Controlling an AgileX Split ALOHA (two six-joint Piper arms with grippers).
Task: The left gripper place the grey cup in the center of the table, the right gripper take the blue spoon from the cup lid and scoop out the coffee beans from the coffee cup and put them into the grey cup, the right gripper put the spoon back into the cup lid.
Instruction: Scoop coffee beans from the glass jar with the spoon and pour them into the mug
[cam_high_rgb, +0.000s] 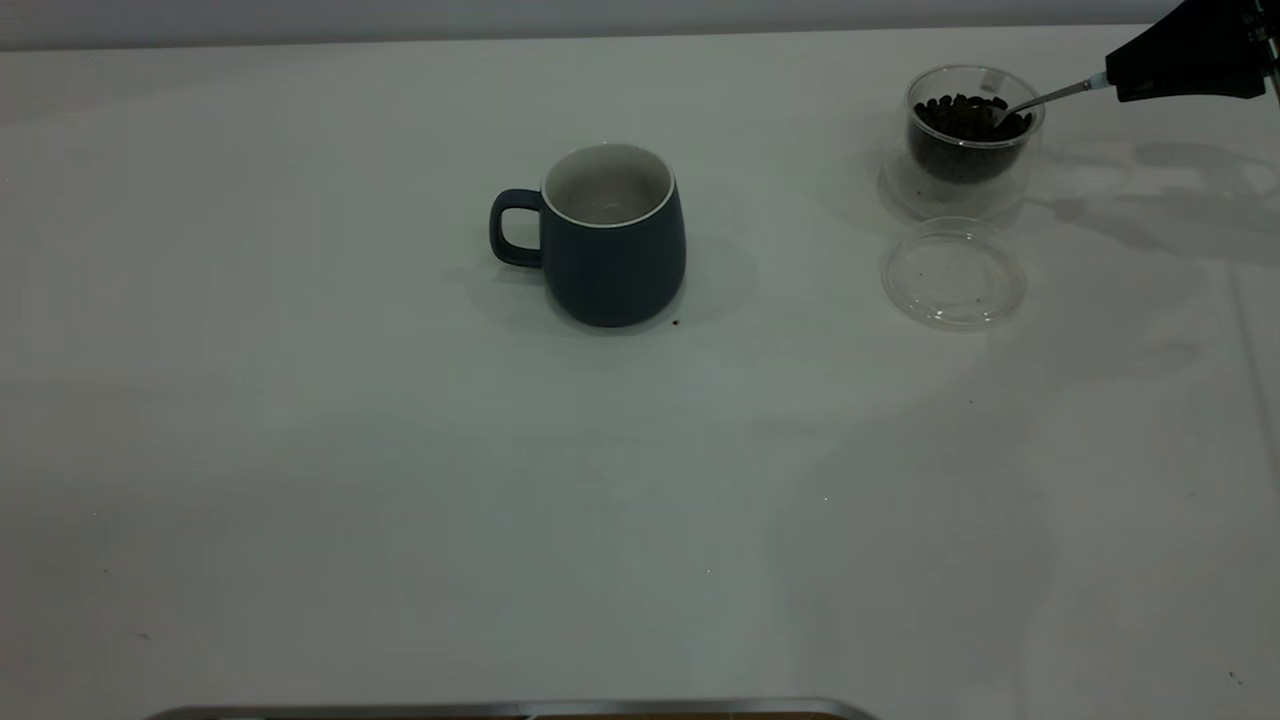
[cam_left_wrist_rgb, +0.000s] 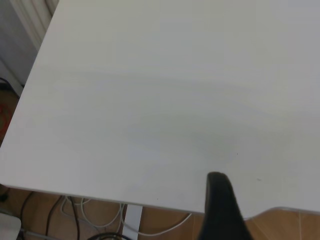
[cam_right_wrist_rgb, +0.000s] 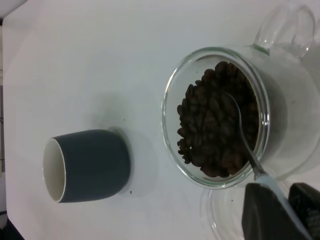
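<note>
The grey cup (cam_high_rgb: 612, 240) stands upright near the table's (cam_high_rgb: 300, 450) middle, handle to the left; it also shows in the right wrist view (cam_right_wrist_rgb: 87, 166). The coffee cup (cam_high_rgb: 968, 140) holds coffee beans (cam_high_rgb: 968, 118) at the far right. My right gripper (cam_high_rgb: 1125, 85) is shut on the blue spoon (cam_high_rgb: 1055, 96), whose bowl dips into the coffee beans (cam_right_wrist_rgb: 215, 125) inside the coffee cup (cam_right_wrist_rgb: 215, 117). In the right wrist view the blue spoon (cam_right_wrist_rgb: 247, 150) runs between my right gripper's (cam_right_wrist_rgb: 287, 202) fingers. The empty cup lid (cam_high_rgb: 953, 273) lies in front of the coffee cup. The left gripper shows one dark finger (cam_left_wrist_rgb: 222, 210) above the table edge.
A small dark speck (cam_high_rgb: 676, 322) lies by the grey cup's base. A metal strip (cam_high_rgb: 520, 710) runs along the near table edge. Cables and wooden floor (cam_left_wrist_rgb: 100, 220) show below the table's edge in the left wrist view.
</note>
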